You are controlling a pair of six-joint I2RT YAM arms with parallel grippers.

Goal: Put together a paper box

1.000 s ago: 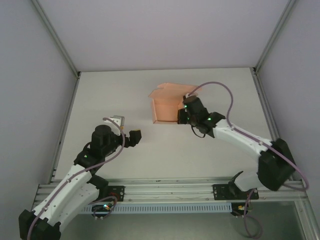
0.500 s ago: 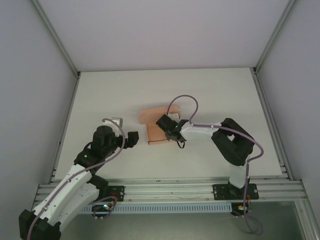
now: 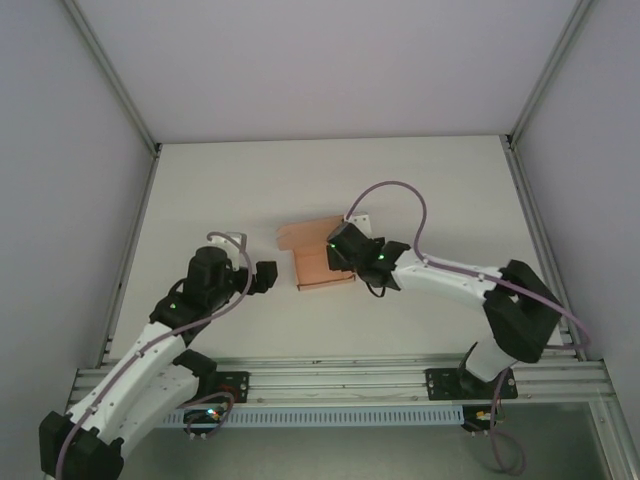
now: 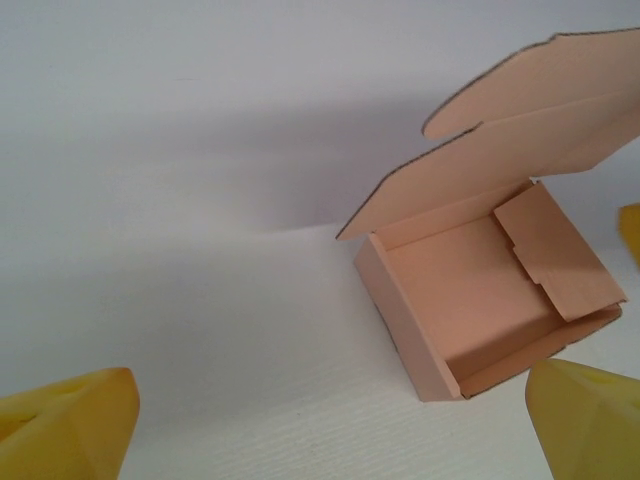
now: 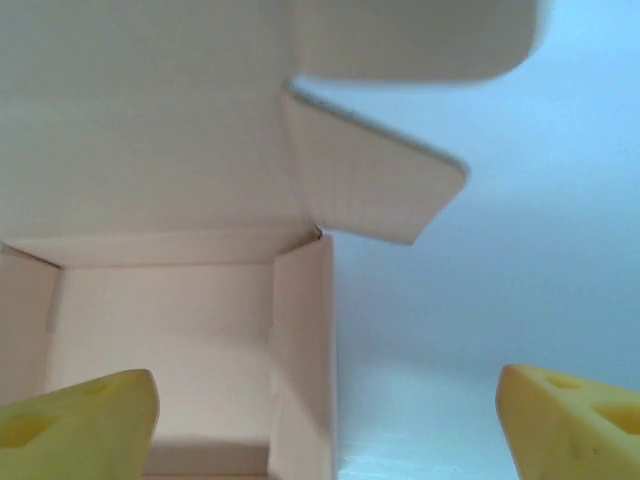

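The paper box (image 3: 318,262) is seen just below the middle of the overhead frame, set on the white table (image 3: 430,180). Its lid (image 4: 520,150) is raised and tilted back, so the shallow tray is exposed. In the left wrist view a small flap (image 4: 555,255) is folded down inside the tray at its right end.

The right gripper (image 3: 342,255) is placed over the right edge of the box. In its own camera the two yellow fingers (image 5: 75,420) are held wide apart with one side wall of the box between them. One finger is over the tray and the other outside it, and no contact can be made out.

The left gripper (image 3: 268,277) is found to the left of the box, near it but apart. Its fingers (image 4: 60,425) are also spread wide, with only bare table between them.

A lilac cable (image 3: 395,188) is looped above the right arm, and a metal rail (image 3: 340,372) is seen along the lower edge of the overhead frame.
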